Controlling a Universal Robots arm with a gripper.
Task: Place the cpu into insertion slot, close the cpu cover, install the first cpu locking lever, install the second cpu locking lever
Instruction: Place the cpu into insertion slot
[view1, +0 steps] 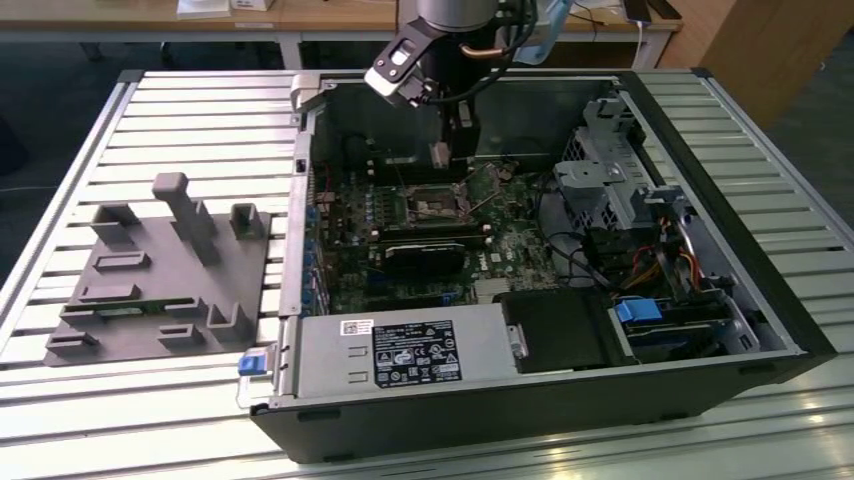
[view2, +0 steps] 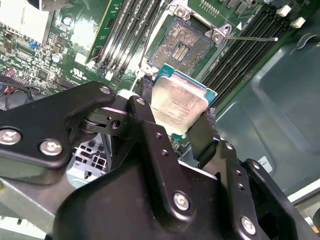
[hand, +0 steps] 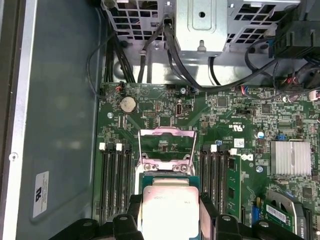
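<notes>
Slatted metal table carries an open PC case on its side, board facing up. Gripper fingers are clamped on the cpu by two opposite edges, held flat w/ metal top toward the wrist, prob. so contacts face the insertion slot. Slot is uncovered, near but apart from the chip.

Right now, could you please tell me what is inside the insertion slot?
The insertion slot is open and holds no chip: only its dark contact field shows. Part of its near edge is hidden behind the cpu held in the gripper.
</notes>
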